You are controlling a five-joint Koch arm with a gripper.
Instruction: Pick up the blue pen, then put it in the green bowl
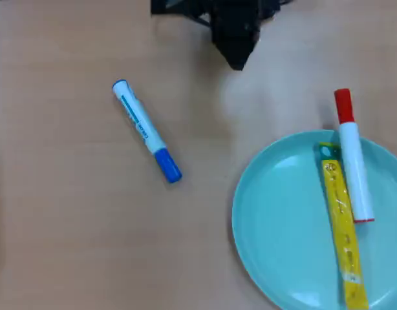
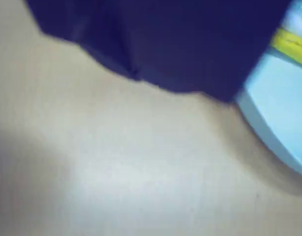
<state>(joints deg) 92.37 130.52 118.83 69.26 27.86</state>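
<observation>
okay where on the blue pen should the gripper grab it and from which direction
Grip the blue pen at mid-barrel, coming straight down from above. In the overhead view it lies flat on the bare table, slanting from upper left to its blue cap at lower right, so the jaws should close across the narrow barrel. Nothing crowds it; the green bowl sits well apart.
</observation>
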